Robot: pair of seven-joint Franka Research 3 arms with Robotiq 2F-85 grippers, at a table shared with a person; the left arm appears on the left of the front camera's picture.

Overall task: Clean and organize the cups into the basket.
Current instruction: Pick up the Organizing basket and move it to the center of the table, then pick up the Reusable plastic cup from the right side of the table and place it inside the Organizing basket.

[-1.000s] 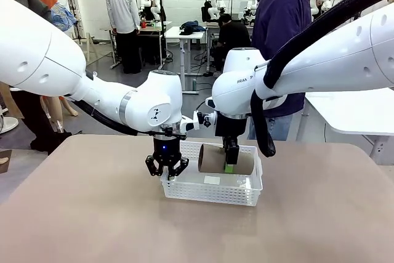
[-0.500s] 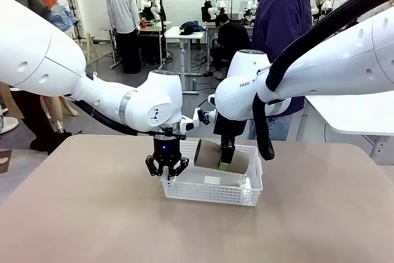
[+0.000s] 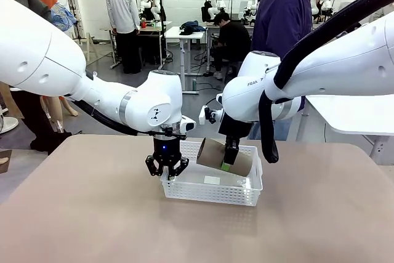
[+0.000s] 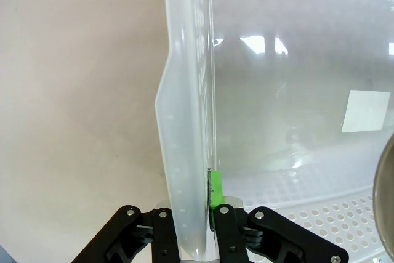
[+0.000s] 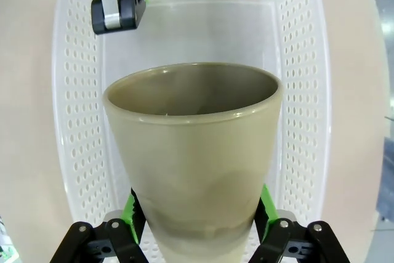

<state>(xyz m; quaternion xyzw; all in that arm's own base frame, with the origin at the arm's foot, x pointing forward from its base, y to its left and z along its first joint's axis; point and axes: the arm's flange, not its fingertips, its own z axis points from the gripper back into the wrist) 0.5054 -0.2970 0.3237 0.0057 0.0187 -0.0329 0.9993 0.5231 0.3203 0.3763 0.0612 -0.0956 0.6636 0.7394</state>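
Front view: the left gripper (image 3: 167, 169) is pinched on the left end wall of a shallow white plastic basket (image 3: 212, 194) with lattice-perforated sides, which sits on the tan table (image 3: 92, 214). The right gripper (image 3: 227, 165) clamps a matte cardboard-brown tapered cup (image 3: 214, 153), held tilted on its side over the basket.

Left wrist view: the fingers (image 4: 215, 190) straddle the basket (image 4: 184, 90) wall, pressed against it.

Right wrist view: green pads (image 5: 266, 204) squeeze the cup (image 5: 194, 146) near its base, with its mouth toward the left gripper (image 5: 120, 1) at the basket's (image 5: 295, 90) far end.
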